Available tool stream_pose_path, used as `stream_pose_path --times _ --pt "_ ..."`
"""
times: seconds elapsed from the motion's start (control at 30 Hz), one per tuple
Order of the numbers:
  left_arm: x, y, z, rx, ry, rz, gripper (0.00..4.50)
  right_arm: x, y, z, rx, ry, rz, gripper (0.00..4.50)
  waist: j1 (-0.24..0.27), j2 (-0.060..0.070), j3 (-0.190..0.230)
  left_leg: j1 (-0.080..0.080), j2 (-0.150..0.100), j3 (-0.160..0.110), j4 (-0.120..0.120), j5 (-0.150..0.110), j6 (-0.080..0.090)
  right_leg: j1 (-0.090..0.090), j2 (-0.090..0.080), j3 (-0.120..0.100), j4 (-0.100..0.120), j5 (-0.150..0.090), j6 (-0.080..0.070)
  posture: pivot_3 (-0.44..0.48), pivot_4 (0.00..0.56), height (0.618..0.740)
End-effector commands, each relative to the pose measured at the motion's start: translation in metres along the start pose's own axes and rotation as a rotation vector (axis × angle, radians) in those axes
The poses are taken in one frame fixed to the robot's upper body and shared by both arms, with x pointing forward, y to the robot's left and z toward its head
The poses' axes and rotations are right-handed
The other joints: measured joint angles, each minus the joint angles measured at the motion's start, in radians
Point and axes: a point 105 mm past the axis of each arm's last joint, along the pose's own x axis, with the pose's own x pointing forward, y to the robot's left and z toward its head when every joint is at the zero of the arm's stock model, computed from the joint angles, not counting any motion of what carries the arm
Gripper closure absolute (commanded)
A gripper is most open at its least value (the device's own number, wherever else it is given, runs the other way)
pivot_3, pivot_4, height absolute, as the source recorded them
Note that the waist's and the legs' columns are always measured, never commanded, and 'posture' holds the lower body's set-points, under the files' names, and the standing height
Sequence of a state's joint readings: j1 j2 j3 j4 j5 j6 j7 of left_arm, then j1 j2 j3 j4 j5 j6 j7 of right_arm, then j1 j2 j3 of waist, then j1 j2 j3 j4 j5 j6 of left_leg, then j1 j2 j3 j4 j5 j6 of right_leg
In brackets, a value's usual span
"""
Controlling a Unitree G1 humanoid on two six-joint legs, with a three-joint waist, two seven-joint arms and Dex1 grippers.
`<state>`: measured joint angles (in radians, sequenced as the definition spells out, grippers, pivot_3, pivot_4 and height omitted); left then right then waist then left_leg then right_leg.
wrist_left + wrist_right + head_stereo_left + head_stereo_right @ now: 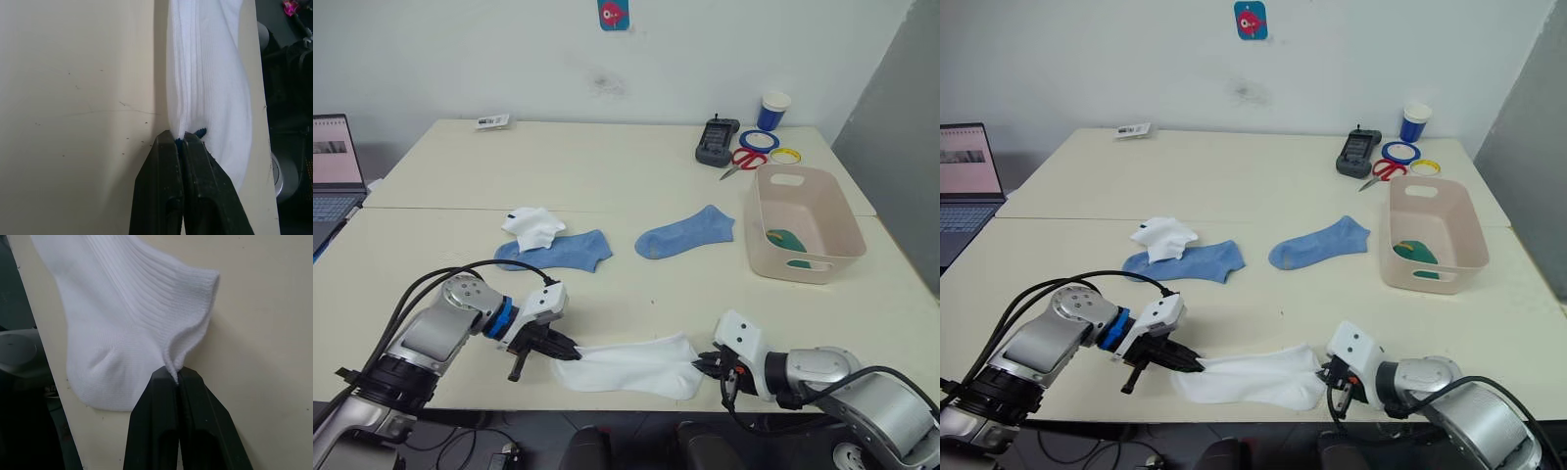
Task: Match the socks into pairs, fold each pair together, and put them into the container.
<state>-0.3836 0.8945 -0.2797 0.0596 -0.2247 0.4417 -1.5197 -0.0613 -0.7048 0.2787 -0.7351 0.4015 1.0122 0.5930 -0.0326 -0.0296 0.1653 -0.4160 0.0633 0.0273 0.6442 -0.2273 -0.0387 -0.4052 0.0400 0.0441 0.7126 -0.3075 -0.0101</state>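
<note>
A white sock (636, 368) lies stretched along the table's front edge. My left gripper (570, 348) is shut on its left end, where a dark mark (199, 132) shows. My right gripper (702, 364) is shut on its cuff (195, 313) at the right end. A second white sock (533, 226) lies crumpled further back on the left, resting on one end of a light blue sock (563, 252). Another light blue sock (687, 233) lies in the middle. The pink-beige container (803, 221) stands at the right with a dark green sock (785, 238) inside.
A laptop (335, 171) sits at the far left. At the back right are a black device (716, 143), red scissors (742, 161), tape rolls (759, 140) and a blue-and-white cup (773, 109). A small card (493, 121) lies at the back left. The table's front edge runs just below the held sock.
</note>
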Motion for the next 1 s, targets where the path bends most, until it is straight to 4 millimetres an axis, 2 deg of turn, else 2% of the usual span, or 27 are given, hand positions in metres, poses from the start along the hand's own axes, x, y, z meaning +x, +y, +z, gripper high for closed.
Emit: stream_pose_path --times 0.03,0.07,0.17,0.27,0.4,0.43,0.6,0.7,0.83,1.0 --pt "0.004 0.001 -0.003 0.000 0.013 0.002 4.50 -0.004 0.000 0.006 -0.020 -0.011 -0.005 3.81 0.000 0.000 0.000 0.000 0.000 0.000 0.000 0.000 0.000 0.000 0.000 0.000 0.000 0.000 0.000 0.000 0.150 0.732" --pt "0.003 0.003 -0.003 0.011 0.019 0.011 4.50 -0.004 0.000 0.006 -0.019 -0.012 -0.006 3.48 0.000 0.000 0.000 0.000 0.000 0.000 0.000 0.000 0.000 0.000 0.000 0.000 0.000 0.000 0.000 0.000 0.150 0.732" --pt "-0.004 0.007 -0.004 0.025 -0.012 0.061 3.88 -0.008 -0.003 0.007 -0.010 -0.020 -0.040 2.49 0.000 0.000 0.000 0.000 0.000 0.000 0.000 0.000 0.000 0.000 0.000 0.000 0.000 0.000 0.000 0.000 0.150 0.732" --pt "-0.015 0.006 -0.009 -0.022 -0.048 0.118 2.96 -0.014 -0.008 0.013 -0.026 -0.041 -0.073 1.33 -0.001 0.000 0.000 0.000 0.000 0.000 0.000 0.000 0.000 0.000 0.000 0.000 0.000 0.000 0.000 0.000 0.150 0.732" --pt "-0.034 0.007 -0.015 -0.098 -0.101 0.231 1.87 -0.024 -0.012 0.027 -0.076 -0.091 -0.104 0.02 -0.003 0.000 0.000 0.000 0.001 -0.001 0.000 0.000 0.000 0.000 0.000 -0.001 0.001 0.000 0.000 0.000 0.150 0.732" --pt "-0.038 0.007 -0.016 -0.115 -0.113 0.256 1.54 -0.026 -0.013 0.031 -0.087 -0.104 -0.110 0.00 -0.006 0.000 0.000 0.001 0.001 -0.001 0.000 0.000 0.000 0.000 0.000 0.000 0.001 0.000 0.000 0.000 0.150 0.732" --pt "-0.078 0.034 -0.005 -0.126 -0.283 0.539 0.07 -0.033 -0.020 0.066 -0.159 -0.216 -0.130 0.00 -0.011 -0.003 0.002 0.001 0.001 -0.002 0.000 0.000 0.000 -0.001 0.000 -0.001 0.001 0.000 0.000 0.000 0.150 0.732" --pt "-0.093 0.046 0.002 -0.096 -0.354 0.669 0.02 -0.032 -0.025 0.092 -0.182 -0.295 -0.145 0.00 -0.009 -0.005 0.004 0.000 0.001 -0.002 0.000 0.000 0.000 -0.001 0.000 -0.001 0.001 0.000 0.000 0.000 0.150 0.732" --pt "-0.109 0.065 0.000 -0.103 -0.437 0.868 0.02 -0.030 -0.030 0.123 -0.219 -0.374 -0.165 0.00 -0.008 -0.006 0.004 -0.001 0.002 -0.002 0.000 0.000 0.000 -0.001 -0.003 0.000 0.001 0.000 0.000 0.000 0.150 0.732" --pt "-0.117 0.093 0.001 -0.096 -0.454 1.057 0.02 -0.023 -0.034 0.142 -0.226 -0.424 -0.192 0.00 0.001 -0.007 0.004 -0.001 0.001 -0.001 0.000 0.000 0.000 -0.001 -0.005 -0.001 0.001 0.000 0.000 0.000 0.150 0.732"
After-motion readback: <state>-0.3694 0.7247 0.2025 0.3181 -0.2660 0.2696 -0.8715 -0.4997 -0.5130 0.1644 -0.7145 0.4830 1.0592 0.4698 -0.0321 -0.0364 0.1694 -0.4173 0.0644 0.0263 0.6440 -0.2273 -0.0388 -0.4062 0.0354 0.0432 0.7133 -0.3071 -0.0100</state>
